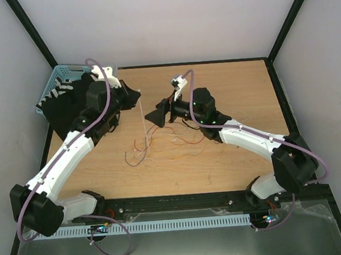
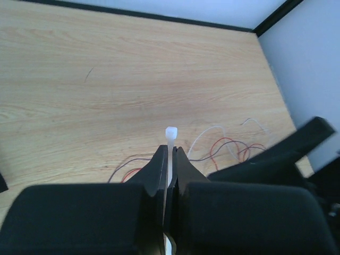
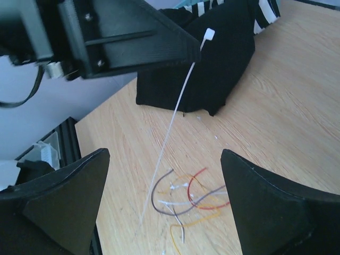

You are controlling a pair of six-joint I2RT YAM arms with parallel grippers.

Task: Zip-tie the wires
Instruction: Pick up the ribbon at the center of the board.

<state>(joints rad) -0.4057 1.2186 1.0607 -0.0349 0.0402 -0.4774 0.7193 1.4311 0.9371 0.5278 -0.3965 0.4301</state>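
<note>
wooden table (image 1: 233,93), white walls (image 1: 168,21), left tool (image 2: 169,155) pinching zip tie (image 2: 170,133), right tool (image 3: 164,156) wide open

A pale wooden table (image 1: 238,92) sits inside plain white walls (image 1: 168,21) edged by black frame bars (image 1: 33,29).

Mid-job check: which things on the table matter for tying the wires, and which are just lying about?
For the job:
- zip tie, pinched in the shut left gripper
- wires, loose on the table below it
- right gripper, open, near the tie

Lying about:
- blue basket, back left corner
- black cloth beside it
</note>
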